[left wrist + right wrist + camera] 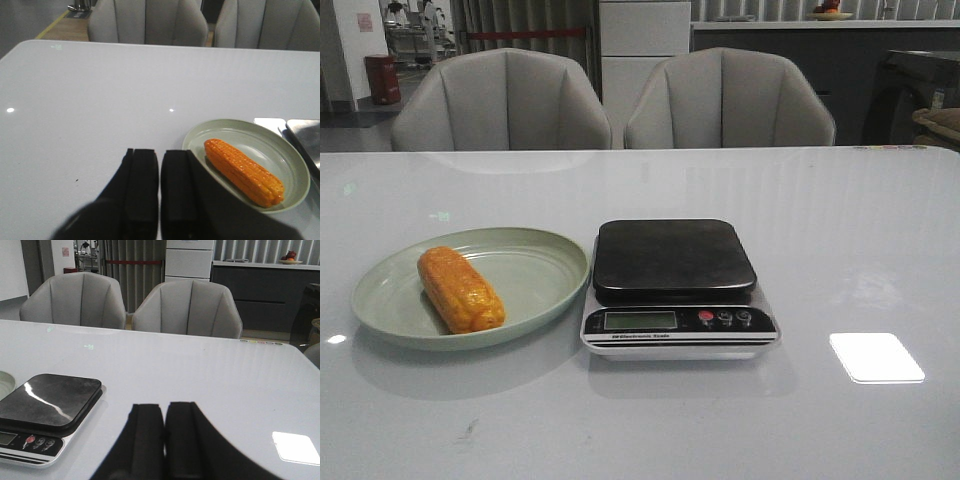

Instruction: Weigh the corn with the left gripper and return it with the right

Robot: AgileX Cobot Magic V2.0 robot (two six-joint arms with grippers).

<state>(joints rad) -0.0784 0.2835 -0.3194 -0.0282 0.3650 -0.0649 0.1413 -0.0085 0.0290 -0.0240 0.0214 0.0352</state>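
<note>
The orange-yellow corn [461, 289] lies on a pale green plate [535, 258] at the table's left; it also shows in the left wrist view [243, 171] on the plate [285, 155]. A digital scale [675, 258] with a bare dark platform stands right of the plate and shows in the right wrist view [48, 399]. My left gripper [159, 152] is shut and empty, above the table beside the plate, apart from the corn. My right gripper [164, 407] is shut and empty, above the table to the right of the scale. Neither gripper shows in the front view.
Two grey chairs [502, 102] [728, 98] stand behind the table's far edge. A bright light patch [876, 357] lies on the white table at the right. The scale's corner [303, 135] shows beside the plate in the left wrist view.
</note>
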